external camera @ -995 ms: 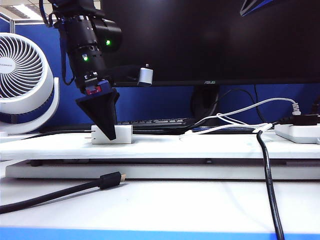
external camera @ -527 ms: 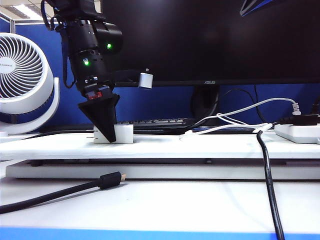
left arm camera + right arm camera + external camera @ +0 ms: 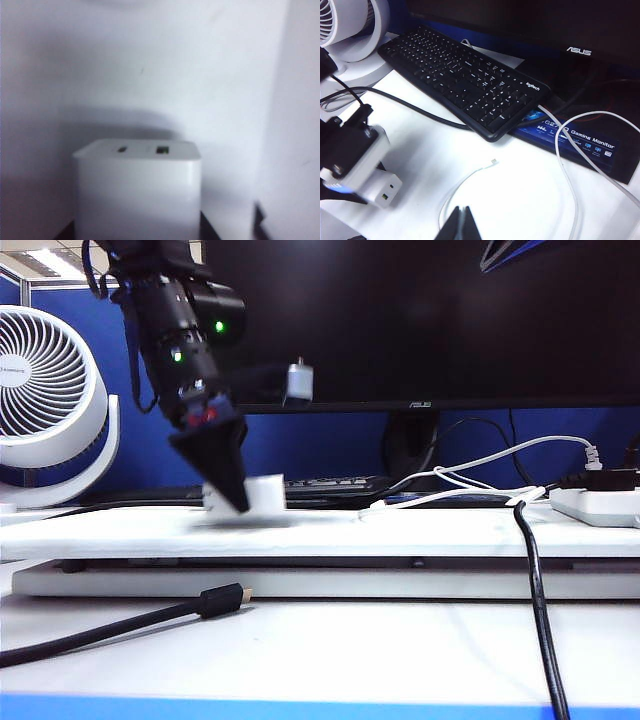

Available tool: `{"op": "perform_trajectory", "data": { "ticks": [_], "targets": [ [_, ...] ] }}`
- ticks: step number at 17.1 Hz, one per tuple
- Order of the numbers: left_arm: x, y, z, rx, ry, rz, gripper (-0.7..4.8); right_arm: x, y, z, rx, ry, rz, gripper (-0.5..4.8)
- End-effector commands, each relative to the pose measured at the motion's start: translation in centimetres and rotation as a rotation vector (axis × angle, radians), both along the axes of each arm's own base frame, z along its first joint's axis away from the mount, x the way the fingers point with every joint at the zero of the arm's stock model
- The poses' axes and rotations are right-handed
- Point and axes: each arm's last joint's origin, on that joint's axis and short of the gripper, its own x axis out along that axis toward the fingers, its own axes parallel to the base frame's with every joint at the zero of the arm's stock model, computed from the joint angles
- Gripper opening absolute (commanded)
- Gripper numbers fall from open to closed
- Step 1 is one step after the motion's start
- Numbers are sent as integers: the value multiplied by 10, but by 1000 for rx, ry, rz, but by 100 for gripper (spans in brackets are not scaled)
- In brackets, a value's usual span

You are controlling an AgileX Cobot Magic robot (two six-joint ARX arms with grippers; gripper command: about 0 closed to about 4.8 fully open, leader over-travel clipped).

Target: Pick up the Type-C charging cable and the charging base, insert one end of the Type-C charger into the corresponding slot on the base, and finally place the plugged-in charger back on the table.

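The charging base (image 3: 265, 494), a small white block, hangs just above the raised white board of the table (image 3: 420, 532), with my left gripper (image 3: 238, 502) shut on it and tilted. The left wrist view shows the charging base (image 3: 137, 190) close up between dark fingertips (image 3: 206, 227), its two ports in view. In the right wrist view the charging base (image 3: 380, 189) sits in the left arm's black jaws. The thin white Type-C charging cable (image 3: 462, 181) lies looped on the table, its plug end (image 3: 493, 161) free. My right gripper (image 3: 461, 221) is shut beside that loop, holding nothing that I can see.
A black keyboard (image 3: 465, 80) and a monitor (image 3: 420, 320) stand behind the board. A white fan (image 3: 45, 400) is at the far left and a white power strip (image 3: 600, 504) at the far right. A thick black cable with a gold plug (image 3: 222, 598) lies in front.
My left gripper has shut on the charging base, tilted, and raised it off the board while shifting right. The right arm has not moved.
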Motion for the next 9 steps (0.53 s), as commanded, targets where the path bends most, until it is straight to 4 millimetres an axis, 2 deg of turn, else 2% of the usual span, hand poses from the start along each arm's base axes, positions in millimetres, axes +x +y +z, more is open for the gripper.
{"op": "perform_trajectory", "data": {
  "ticks": [1,3,6,9],
  "targets": [
    [-1,-3,17,-124,43,-6,224,1,0,2,9,-2,-3,-1],
    [-1,-5,36,-228,52,-35,224,1,0,2,32,14,-17,-1],
    [-6,-5,53,-328,37,-74,224,1,0,2,32,14,-16,-1],
    [-22,1,84,-443,6,-124,223,1,0,2,32,13,-16,-1]
  ]
}}
